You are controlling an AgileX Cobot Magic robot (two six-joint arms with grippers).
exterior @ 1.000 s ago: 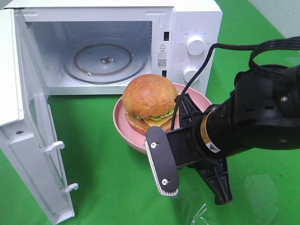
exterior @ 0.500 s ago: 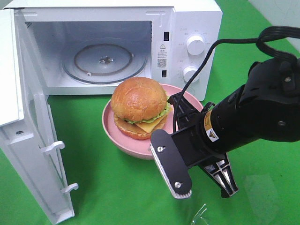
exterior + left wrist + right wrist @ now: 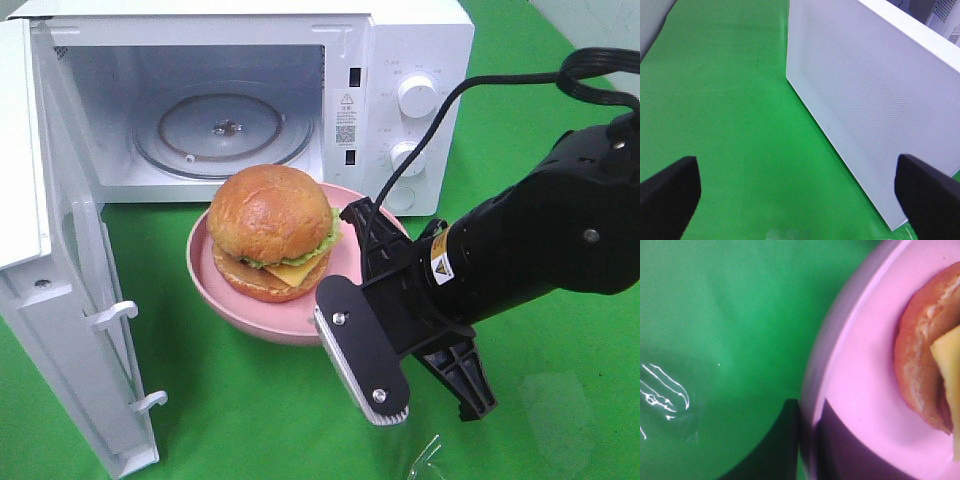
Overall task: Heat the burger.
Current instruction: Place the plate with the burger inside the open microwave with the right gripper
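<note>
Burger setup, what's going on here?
The right gripper is shut on the rim of the pink plate, which carries the burger just in front of the microwave. The microwave door stands wide open, and the burger is not yet on the glass turntable. The left gripper is open and holds nothing.

White microwave [image 3: 420, 40], door [image 3: 70, 290] open, glass turntable [image 3: 225, 130] inside; pink plate [image 3: 215, 292] just before it; green cloth [image 3: 230, 400].
</note>
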